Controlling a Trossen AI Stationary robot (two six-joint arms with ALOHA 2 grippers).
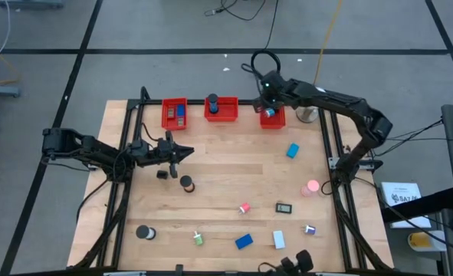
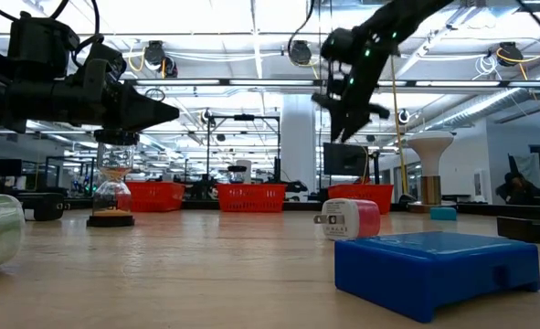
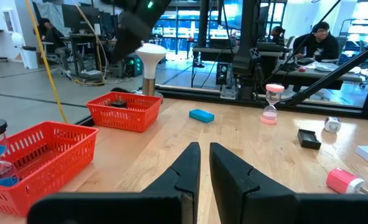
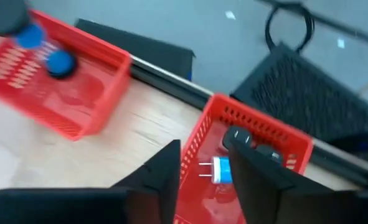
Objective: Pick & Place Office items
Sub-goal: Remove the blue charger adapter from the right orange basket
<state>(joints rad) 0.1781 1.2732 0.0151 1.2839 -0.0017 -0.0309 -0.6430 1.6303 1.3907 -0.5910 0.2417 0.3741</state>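
Observation:
Small office items lie scattered on the wooden table: a blue block, another blue block, a pink-and-white plug, black-capped hourglasses, a green bit. My right gripper hangs open above the right red bin. A blue-and-white plug lies in that bin below its fingers. My left gripper hovers shut above the table's left middle and holds nothing.
Three red bins stand along the far edge: the left, the middle and the right. A white dome lamp stands right of them. A pink hourglass stands near the right edge. Bare wood lies at the table's centre.

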